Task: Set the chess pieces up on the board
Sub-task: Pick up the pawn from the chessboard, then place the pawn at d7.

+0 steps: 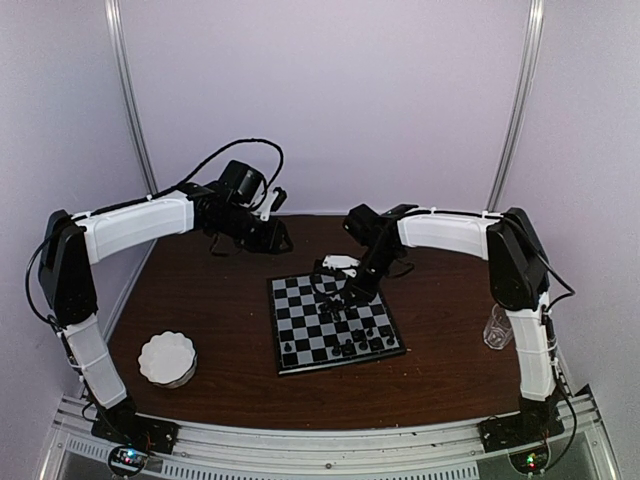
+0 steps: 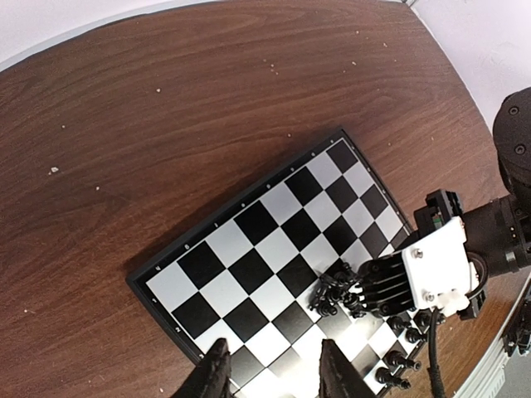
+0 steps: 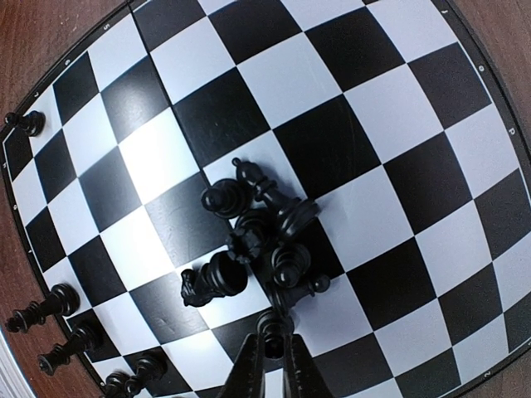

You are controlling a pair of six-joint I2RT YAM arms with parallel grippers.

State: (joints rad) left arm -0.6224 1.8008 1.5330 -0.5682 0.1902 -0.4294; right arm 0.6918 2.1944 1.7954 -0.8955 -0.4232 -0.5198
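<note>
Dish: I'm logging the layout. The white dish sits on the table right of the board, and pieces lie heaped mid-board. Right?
Not quite: the dish sits left of the board, as the top external view shows. The pieces are indeed heaped mid-board.

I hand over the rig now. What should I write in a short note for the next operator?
Left gripper: open, empty, raised beside the board.
Right gripper: low over the board, seemingly shut on one piece at the heap's edge.
Heap: several pieces jumbled mid-board.
Done: some pieces stand along the near edge.
Left to do: place the heap's pieces on their squares.
</note>
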